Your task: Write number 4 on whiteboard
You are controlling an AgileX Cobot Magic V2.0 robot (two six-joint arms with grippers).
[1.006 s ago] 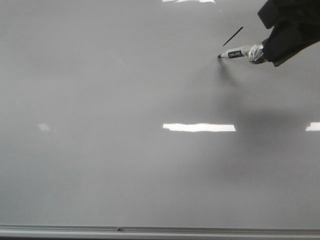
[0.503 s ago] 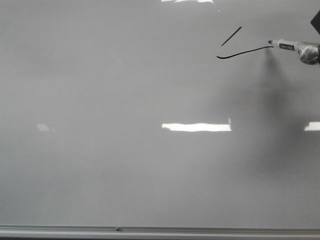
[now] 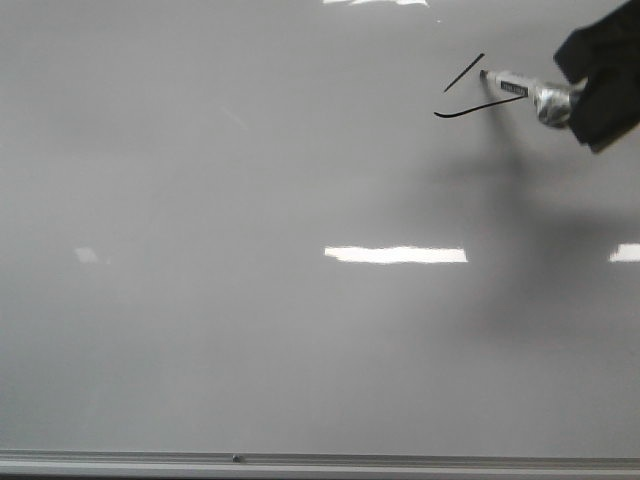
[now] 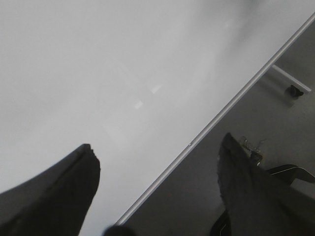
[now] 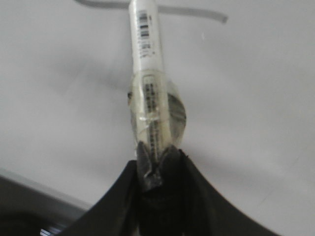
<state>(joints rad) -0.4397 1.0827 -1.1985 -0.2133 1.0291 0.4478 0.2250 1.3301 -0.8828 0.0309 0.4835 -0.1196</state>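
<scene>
Showing 4 (image 3: 470, 92) half-drawn on whiteboard (image 3: 250, 300): thin slanted stroke, wavy bar below. Right gripper (image 5: 158, 162) clamped on marker (image 3: 512, 86); left gripper (image 4: 157, 182) open, empty.

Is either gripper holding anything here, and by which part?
The right gripper is shut on the marker pen, clamped at its taped rear end. The left gripper is open and holds nothing.

Marker (image 3: 510, 86) tip contact perhaps indiscernible
</scene>
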